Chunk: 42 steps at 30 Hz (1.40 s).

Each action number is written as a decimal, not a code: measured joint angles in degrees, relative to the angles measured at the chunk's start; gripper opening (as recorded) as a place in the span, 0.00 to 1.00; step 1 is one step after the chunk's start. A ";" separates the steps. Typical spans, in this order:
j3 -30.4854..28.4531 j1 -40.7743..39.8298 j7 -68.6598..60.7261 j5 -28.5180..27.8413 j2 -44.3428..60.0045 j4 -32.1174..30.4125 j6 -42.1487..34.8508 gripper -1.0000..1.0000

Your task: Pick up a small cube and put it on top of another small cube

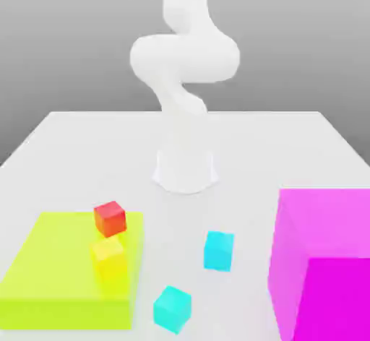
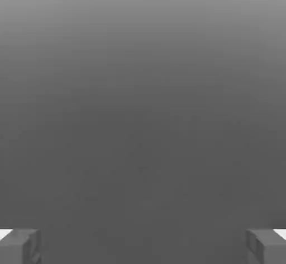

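A small red cube (image 1: 110,218) sits on the lime-green slab (image 1: 50,274), and a small yellow cube (image 1: 108,254) stands just in front of it near the slab's right edge. I cannot tell whether those two touch. Two cyan cubes lie on the white table, one (image 1: 218,251) in the middle front and one (image 1: 172,308) nearer the front edge. The white arm (image 1: 184,65) rises from its base and leaves the picture at the top. In the hand view my gripper (image 2: 143,246) is open, its fingertips (image 2: 19,246) far apart with only grey background between them.
A large magenta block (image 1: 321,260) stands at the exterior view's right front. The arm's round base (image 1: 186,170) sits at the table's middle. The white table (image 1: 289,152) reaches back behind the base on both sides.
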 joint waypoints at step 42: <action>-0.26 -2.38 -59.24 3.16 56.12 -12.91 27.40 0.00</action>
